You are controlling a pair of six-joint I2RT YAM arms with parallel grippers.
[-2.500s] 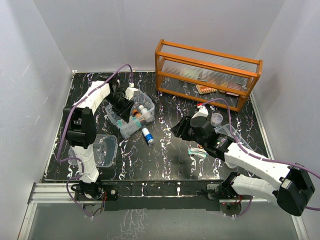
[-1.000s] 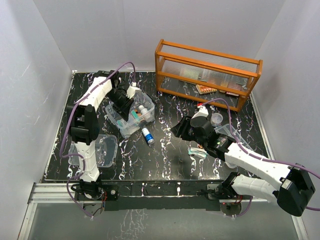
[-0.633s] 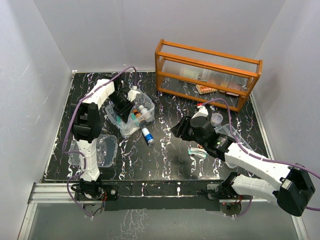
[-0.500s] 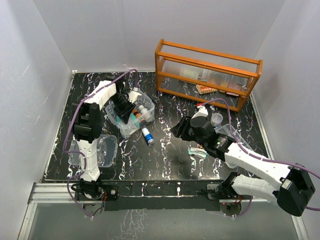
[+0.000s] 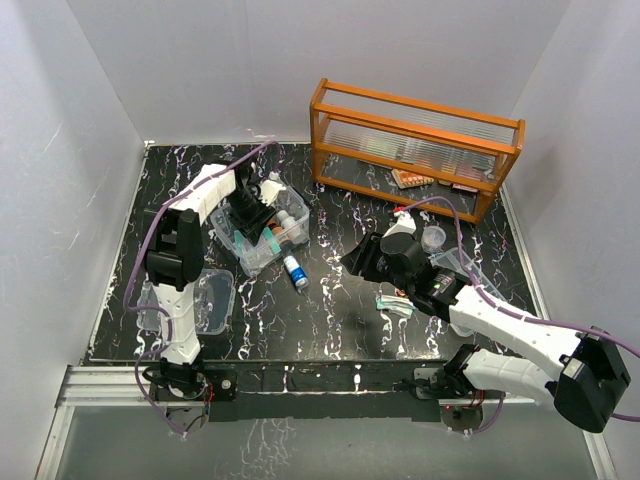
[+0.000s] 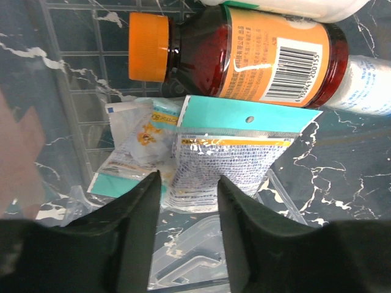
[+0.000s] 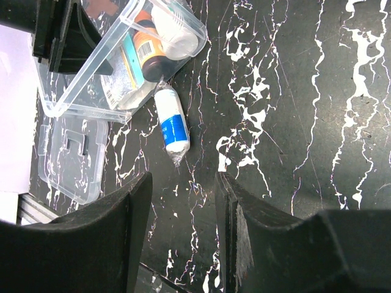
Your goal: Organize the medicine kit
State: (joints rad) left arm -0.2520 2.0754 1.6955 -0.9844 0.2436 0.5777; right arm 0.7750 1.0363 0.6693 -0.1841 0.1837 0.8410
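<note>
- The medicine kit [image 5: 262,232], a clear box with its lid off, sits at an angle on the far left of the marbled table [image 5: 330,320].
- Already inside it are an amber bottle with an orange cap [image 6: 244,58], a white bottle [image 5: 286,216], a foil sachet with a teal header [image 6: 226,159] and a small paper packet [image 6: 137,137] beside the sachet.
- The left gripper [image 6: 186,183] is down in the kit just above the sachet, with its fingers apart and nothing between them.
- A blue-and-white bottle [image 7: 172,125] lies on its side on the table, just beside the kit's near right corner, not yet packed.
- A teal packet [image 5: 393,303] lies partly under the right arm, well apart from the kit.
- The clear lid [image 5: 205,300] lies flat at the near left, apart from the box, so closing remains to be done.
- By this showing the job looks roughly half done.
- The right gripper [image 7: 183,183] hovers over bare table to the right of the loose bottle, with its fingers spread and empty.
- An orange wooden rack [image 5: 415,140] stands at the far right with blister packs [image 5: 412,179] on its lower shelf; I cannot tell whether they belong in the kit.
- A small clear cup [image 5: 434,238] stands near the right arm.
- The left arm fills the kit's opening, so the right arm could hardly drop anything in until that arm is out.
</note>
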